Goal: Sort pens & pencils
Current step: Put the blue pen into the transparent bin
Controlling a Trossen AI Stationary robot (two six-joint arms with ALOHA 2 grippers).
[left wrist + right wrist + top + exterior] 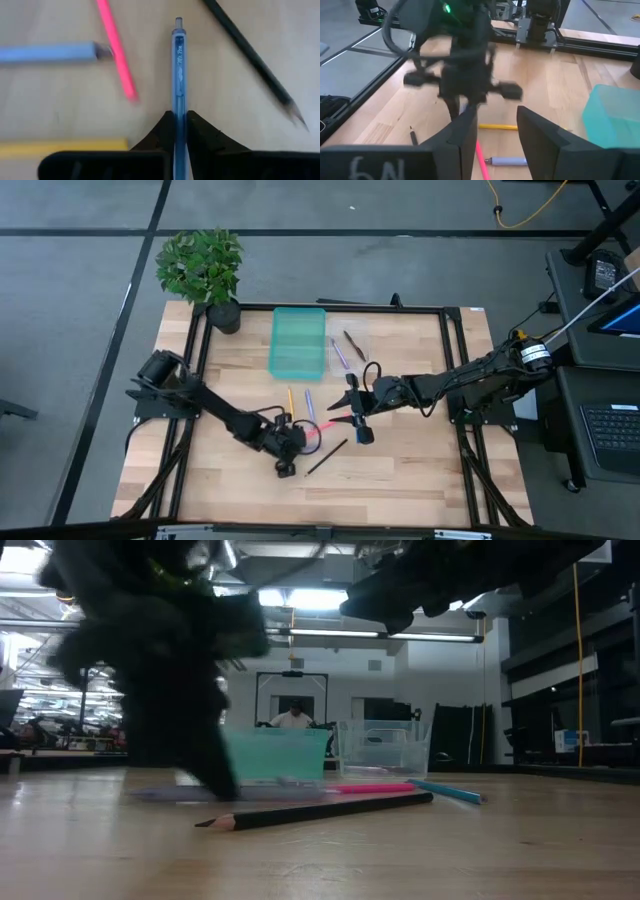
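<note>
My left gripper [288, 448] [180, 116] is down at the table in its near middle, shut on a clear blue pen [180, 65]. A pink stick [117, 50], a lavender one [50, 52], a yellow one [60, 147] and a black pencil [255, 60] lie flat on the wood around it. My right gripper [355, 418] [495, 125] hangs open just to the right, above the pink stick [482, 160], facing the left gripper. A purple and a dark stick [347, 348] lie in the clear tray. My left gripper pinches the blue pen's barrel [180, 107] between its two fingers, which come from above and point down. The fingers lie across the pen, and most of its length, up to the button end [178, 21], sticks out past them. Whether it is lifted clear I cannot tell.
A teal tray [298, 340] and a clear tray [352, 338] stand side by side toward the far edge. A potted plant [205, 270] sits at the far left corner. A black frame [450, 360] rims the table. Bare wood lies on the near side [400, 480].
</note>
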